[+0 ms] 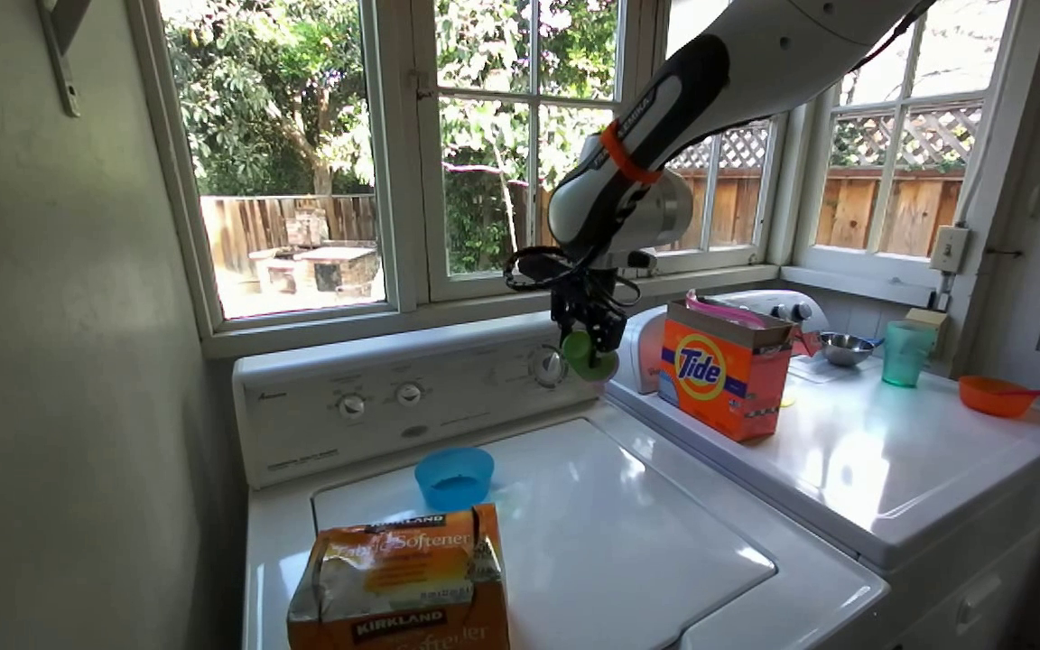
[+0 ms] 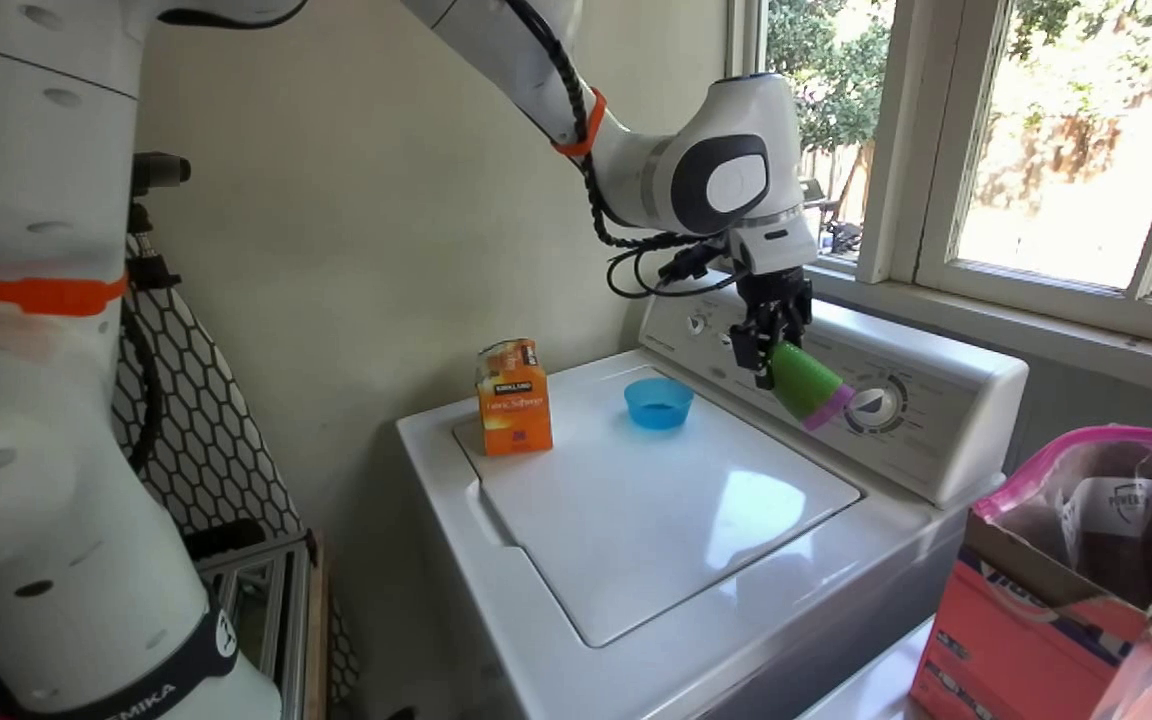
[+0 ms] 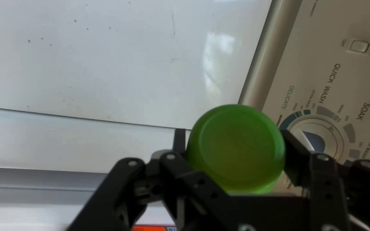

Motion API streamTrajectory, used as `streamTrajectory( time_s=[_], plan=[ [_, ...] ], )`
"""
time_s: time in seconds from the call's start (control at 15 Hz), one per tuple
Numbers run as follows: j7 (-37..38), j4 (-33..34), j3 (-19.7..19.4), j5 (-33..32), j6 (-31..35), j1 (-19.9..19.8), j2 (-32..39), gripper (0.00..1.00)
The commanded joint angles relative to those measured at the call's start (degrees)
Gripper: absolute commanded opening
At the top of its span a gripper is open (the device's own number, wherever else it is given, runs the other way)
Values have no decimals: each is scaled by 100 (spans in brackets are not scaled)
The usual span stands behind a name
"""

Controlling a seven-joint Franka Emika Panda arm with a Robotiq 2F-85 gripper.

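My gripper (image 1: 585, 332) is shut on a green cup (image 1: 594, 361) with a purple rim. The gripper (image 2: 774, 352) holds the cup (image 2: 802, 378) tilted, its mouth down and away, in front of the washer's control panel near the large dial (image 2: 876, 403). In the wrist view the gripper's fingers (image 3: 232, 139) press on both sides of the cup (image 3: 235, 150), its base facing the camera; the cup's inside is hidden there. A blue bowl (image 1: 454, 480), also in an exterior view (image 2: 658, 404), stands on the washer lid (image 1: 592, 533). An orange fabric softener box (image 2: 516, 405) stands beside it.
An open Tide box (image 1: 723, 379) stands on the neighbouring white appliance (image 1: 881, 469), close to the gripper. Behind it are a metal bowl (image 1: 845, 349), a teal cup (image 1: 906, 354) and an orange bowl (image 1: 994, 397) with a utensil. Windows and a sill (image 1: 484, 307) bound the back.
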Motion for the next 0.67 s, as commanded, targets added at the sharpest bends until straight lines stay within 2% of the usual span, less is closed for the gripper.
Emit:
streamTrajectory(
  time_s=[0.0, 0.07, 0.47, 0.53, 0.6],
  plan=[
    [-185, -173, 424, 261, -248, -229, -249, 45],
    [28, 2, 293, -18, -74, -167, -47, 70],
    [-41, 1, 440, 81, -136, -242, -83, 70],
    [-66, -5, 451, 120, -90, -267, -61, 45],
    [309, 48, 293, -178, -223, -124, -6, 45]
  ],
)
